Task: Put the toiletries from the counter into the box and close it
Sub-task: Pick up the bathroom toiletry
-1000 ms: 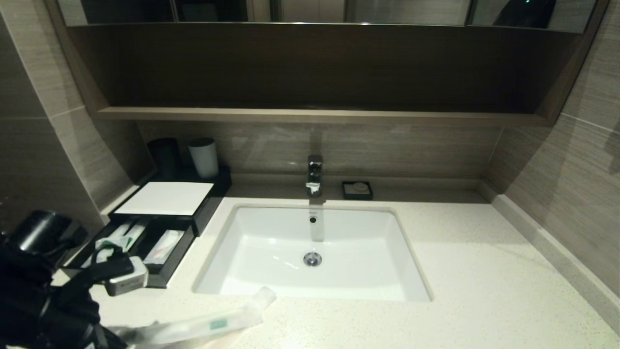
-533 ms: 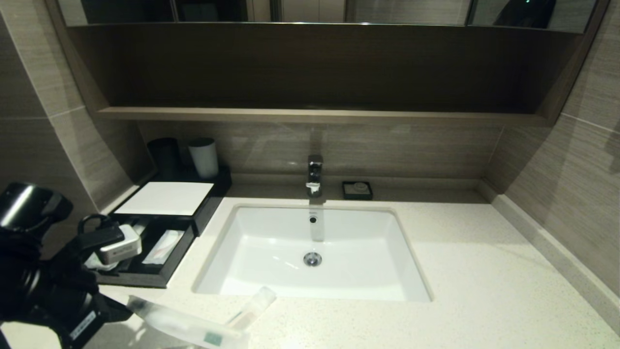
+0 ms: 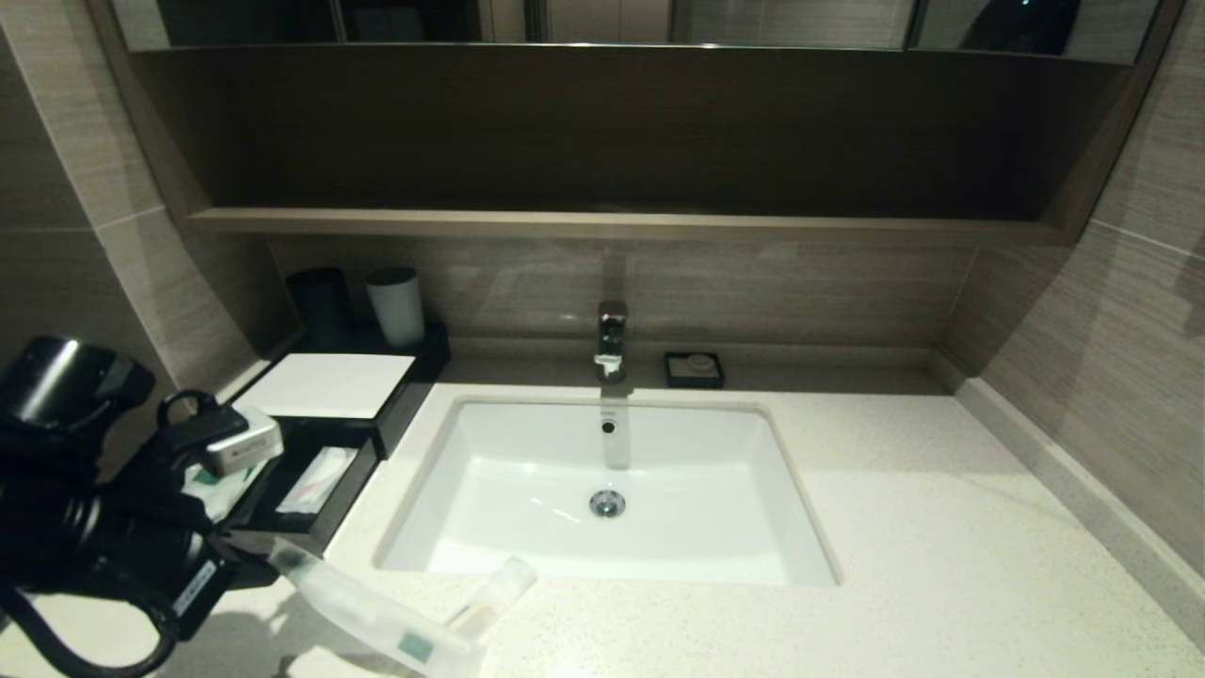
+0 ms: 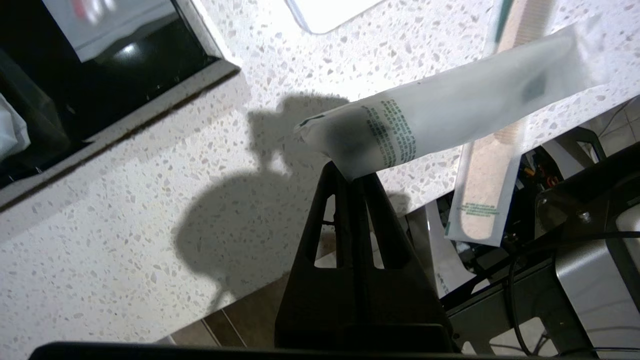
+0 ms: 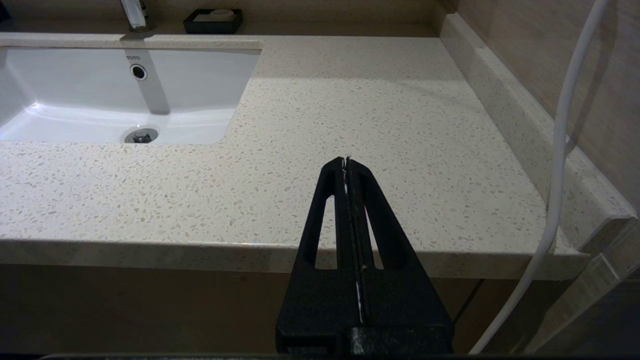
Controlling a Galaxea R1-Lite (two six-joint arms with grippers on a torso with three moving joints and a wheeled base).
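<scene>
A long packet (image 4: 450, 115) is being held by one end in the left gripper (image 4: 350, 172), whose jaws are pressed tight on it. Since a moment ago the packet has been lifted off the counter (image 3: 941, 565) and carried nearer to the box (image 3: 325, 386). So it is likely being brought to the open drawer (image 3: 311, 537), just beyond the gripper, where other packets are already lying. The packet's long side is stretched away from the gripper's tip, out along the counter's front edge, with its far end drooping a little. A second slim packet (image 4: 482, 200) is being left on the counter, just under the held one. The right gripper (image 5: 347, 162) is being kept shut and empty, parked off the counter's front edge.
</scene>
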